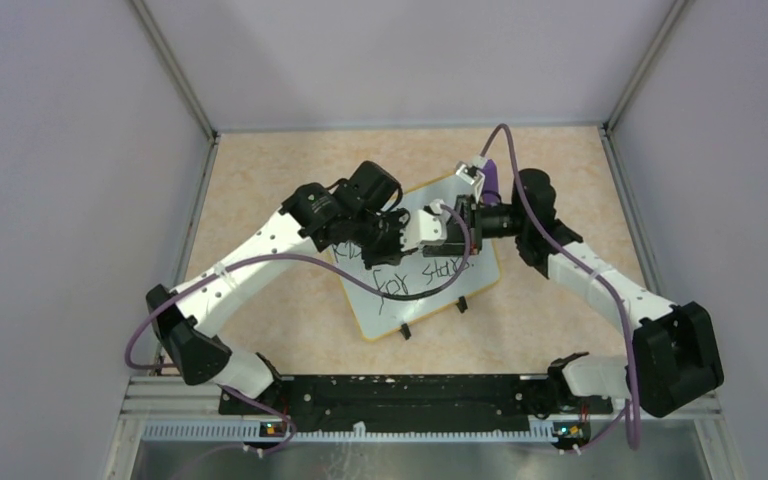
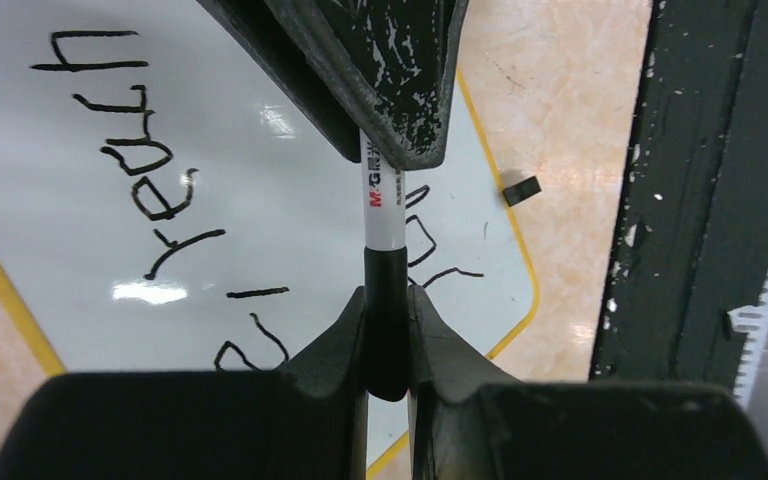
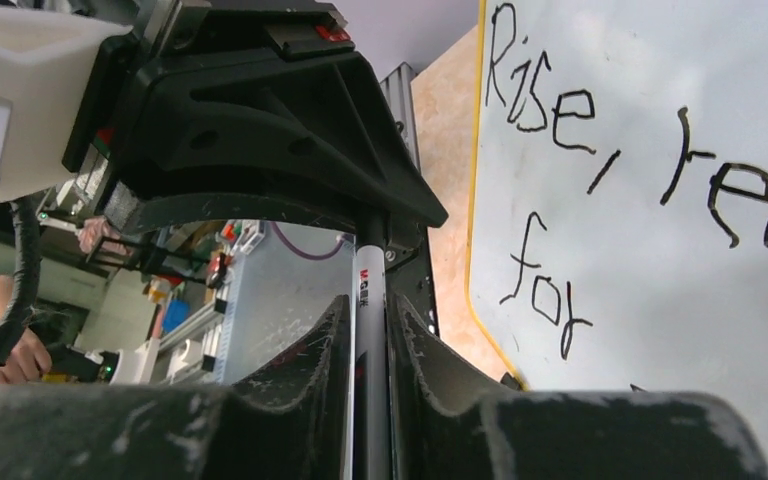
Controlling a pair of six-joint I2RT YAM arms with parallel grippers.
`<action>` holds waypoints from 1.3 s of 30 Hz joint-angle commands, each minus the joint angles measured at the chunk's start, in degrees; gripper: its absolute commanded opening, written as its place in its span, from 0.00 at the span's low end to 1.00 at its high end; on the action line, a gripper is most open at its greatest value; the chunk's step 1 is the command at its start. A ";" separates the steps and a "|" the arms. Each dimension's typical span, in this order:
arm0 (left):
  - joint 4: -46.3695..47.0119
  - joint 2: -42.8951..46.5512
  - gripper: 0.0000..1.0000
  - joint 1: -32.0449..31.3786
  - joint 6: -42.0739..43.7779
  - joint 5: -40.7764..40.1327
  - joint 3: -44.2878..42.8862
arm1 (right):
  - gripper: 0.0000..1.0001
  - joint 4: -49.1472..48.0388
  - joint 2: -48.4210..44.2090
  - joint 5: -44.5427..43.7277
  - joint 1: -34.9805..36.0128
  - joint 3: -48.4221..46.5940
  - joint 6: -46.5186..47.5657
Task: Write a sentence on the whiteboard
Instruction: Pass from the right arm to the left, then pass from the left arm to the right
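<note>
Inside whiteboard (image 2: 260, 150) rim, left gripper (image 2: 388, 340) hovers.

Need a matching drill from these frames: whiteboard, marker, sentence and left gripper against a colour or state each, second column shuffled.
1. whiteboard
2. marker
3. sentence
4. left gripper

A. black handwriting
B. shut on the marker's black end
C. white barrel, red logo
D. yellow rim

Pairs: 1-D, 2-C, 3-A, 4-B

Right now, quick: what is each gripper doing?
Left gripper: closed on the black end of the marker.
Right gripper: closed on the same marker, further along its barrel.
</note>
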State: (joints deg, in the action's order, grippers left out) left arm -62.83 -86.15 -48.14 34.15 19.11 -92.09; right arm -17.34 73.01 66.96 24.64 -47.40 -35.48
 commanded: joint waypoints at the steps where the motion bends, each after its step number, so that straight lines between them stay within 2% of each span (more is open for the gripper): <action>1: 11.35 4.75 0.00 -1.87 6.92 0.51 2.65 | 0.27 15.67 -2.52 1.13 -0.55 -7.61 12.34; 5: 9.88 8.49 0.00 -1.95 12.44 -0.92 5.47 | 0.54 33.03 -4.45 1.15 -2.87 -13.82 23.14; 7: 8.20 9.70 0.00 -2.38 16.08 -1.43 6.05 | 0.63 40.32 -5.22 0.72 -4.23 -16.59 27.63; 9: 6.85 10.76 0.00 -3.37 19.45 -2.79 6.43 | 0.65 46.66 -5.78 -0.65 -4.32 -18.80 31.92; 11: 6.10 11.66 0.00 -4.74 23.12 -4.26 6.90 | 0.65 48.72 -6.36 -0.96 -4.27 -19.32 32.80; 19: 3.41 12.20 0.00 -10.38 34.42 -11.56 9.43 | 0.57 64.21 -1.96 -8.35 5.26 -24.28 41.56; 28: 3.90 10.22 0.00 -13.13 35.77 -15.13 8.39 | 0.52 64.12 1.13 -10.42 11.09 -23.90 40.82; 32: 4.17 10.36 0.00 -13.90 35.72 -15.57 9.20 | 0.46 64.04 2.50 -10.32 11.82 -24.62 40.47; 34: 4.49 10.37 0.00 -13.92 35.47 -15.80 9.40 | 0.38 63.88 2.67 -10.04 11.83 -24.93 40.31; 38: 5.93 10.62 0.00 -13.96 33.79 -17.59 10.10 | 0.00 63.77 3.02 -9.93 11.83 -24.92 39.64; 39: 6.55 10.80 0.00 -13.96 33.01 -18.07 10.40 | 0.00 63.99 3.02 -9.78 11.83 -25.00 39.75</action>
State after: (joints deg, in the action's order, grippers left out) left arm -58.89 -76.05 -61.76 68.88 2.42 -82.67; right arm 46.76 75.64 57.01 36.16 -69.58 4.01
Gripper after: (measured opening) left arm 0.185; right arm 0.062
